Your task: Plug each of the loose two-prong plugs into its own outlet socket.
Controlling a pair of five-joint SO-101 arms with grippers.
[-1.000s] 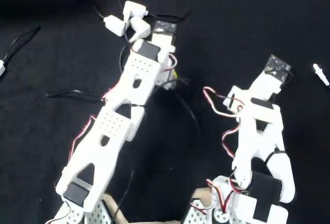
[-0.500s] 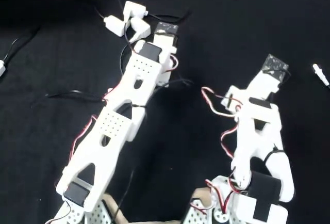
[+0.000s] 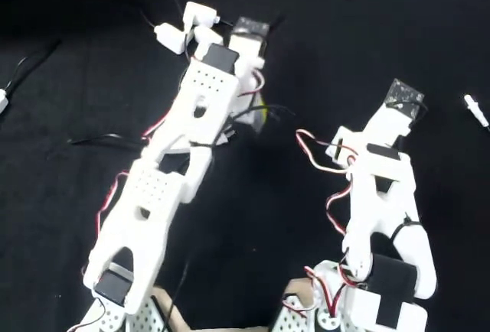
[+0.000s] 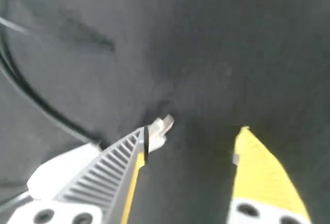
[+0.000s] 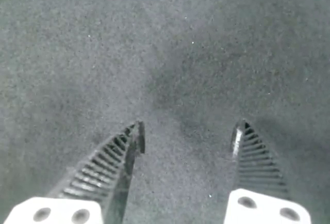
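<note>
Left gripper fingers wide open, white plug touching one fingertip. Right gripper fingers open too, second plug off at its 3 o'clock.

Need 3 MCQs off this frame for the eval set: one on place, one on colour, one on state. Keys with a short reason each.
1. Where on the table does the white plug cluster lie?
A. By the far end of the left arm
B. Under the right gripper
C. At the arms' bases

2. What colour lines the left gripper on its fingers?
A. Red
B. Yellow
C. Blue

3. What state is the right gripper in?
A. Shut on a plug
B. Shut on a cable
C. Open, nothing between its fingers

Key:
1 A: the high view shows the cluster beside that arm's wrist, near the table's far edge.
2 B: yellow shows along both fingers in the left wrist view.
3 C: the right wrist view shows the fingers apart with bare black cloth between them.
</note>
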